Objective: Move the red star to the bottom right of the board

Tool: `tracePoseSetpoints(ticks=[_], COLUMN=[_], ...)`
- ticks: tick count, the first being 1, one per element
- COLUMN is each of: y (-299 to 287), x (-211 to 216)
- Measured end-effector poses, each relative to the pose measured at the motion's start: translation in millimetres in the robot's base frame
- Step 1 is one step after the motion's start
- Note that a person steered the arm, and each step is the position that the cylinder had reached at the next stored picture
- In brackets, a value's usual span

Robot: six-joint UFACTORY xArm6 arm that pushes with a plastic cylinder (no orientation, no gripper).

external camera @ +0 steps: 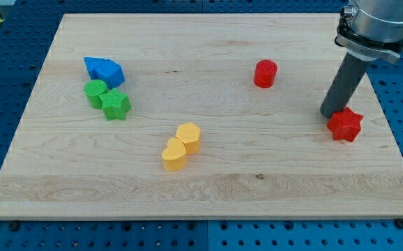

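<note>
Tool: a plain rod with no jaws, so nothing is clamped or grasped; it can only shove. My tip [332, 113] rests on the tabletop [208, 188] near the view's right edge, roughly mid-height.

Red star [345, 125]: touching or just beside my tip, on its lower-right side. So the star lies from the tip toward the view's bottom right, the same way the goal corner lies. Judgement: contact line looks well set for a push down and slightly right; the star has a fair stretch of bare board to cross. Risk: the right edge is near, so an overly rightward push could send the star off the board.

Star has no clear long axis. One arm only.

Farther out: red cylinder [265, 73] up and to the left, well apart. Yellow pair at centre-bottom, touching: yellow hexagon-like block [188, 137] and yellow heart [174, 155]. Far left cluster: blue block [104, 70], green cylinder [95, 90], green star [116, 104], close-packed.

Containers: none in view.
</note>
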State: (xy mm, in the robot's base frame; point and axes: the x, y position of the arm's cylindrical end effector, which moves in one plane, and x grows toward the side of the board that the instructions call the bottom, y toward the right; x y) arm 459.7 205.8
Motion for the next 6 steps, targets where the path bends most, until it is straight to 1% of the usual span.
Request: tracePoseSetpoints(ticks=[1,3,4,6], y=[0.0,4.1,17.5,13.9], x=[-9.0,-8.9,2.5,28.2])
